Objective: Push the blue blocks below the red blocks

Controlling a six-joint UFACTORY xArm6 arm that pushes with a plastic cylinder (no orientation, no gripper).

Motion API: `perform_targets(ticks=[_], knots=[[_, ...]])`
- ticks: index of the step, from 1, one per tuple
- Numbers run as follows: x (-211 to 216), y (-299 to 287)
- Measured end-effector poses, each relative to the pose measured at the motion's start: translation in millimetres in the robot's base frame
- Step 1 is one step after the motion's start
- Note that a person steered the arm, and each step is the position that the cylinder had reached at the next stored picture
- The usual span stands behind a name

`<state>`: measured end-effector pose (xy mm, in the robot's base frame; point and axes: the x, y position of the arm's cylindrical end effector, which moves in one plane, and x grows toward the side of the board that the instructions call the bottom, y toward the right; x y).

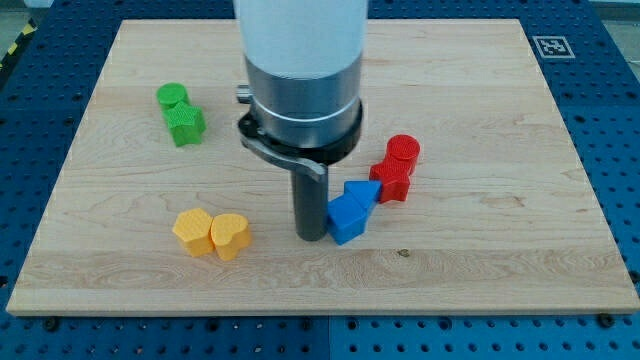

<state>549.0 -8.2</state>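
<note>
My tip (311, 236) rests on the board just left of a blue cube-like block (346, 219), touching or nearly touching it. A second blue block, triangular (363, 192), sits right behind it toward the view's top right. Two red blocks stand just right of the blue ones: a red cylinder (403, 152) and a red block (391, 182) below it, which touches the blue triangular block. The blue blocks lie to the lower left of the red ones.
A green cylinder (172, 97) and a green star-like block (186, 125) sit at the upper left. A yellow hexagonal block (193, 231) and a yellow heart-shaped block (230, 236) lie at the lower left. The arm's white and grey body (302, 80) hangs over the board's middle.
</note>
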Motion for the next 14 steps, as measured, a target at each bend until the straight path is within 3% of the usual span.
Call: perform_targets(ticks=[1, 2, 3, 4, 6, 9, 10, 13, 14], knots=[[7.5, -1.4], [-5.2, -49.3], [-63.9, -49.3], [-69.8, -1.2], [-37.4, 6.8], [-67.6, 19.4], [-30.6, 43.4], [-16.0, 51.4], [2.5, 27.9]])
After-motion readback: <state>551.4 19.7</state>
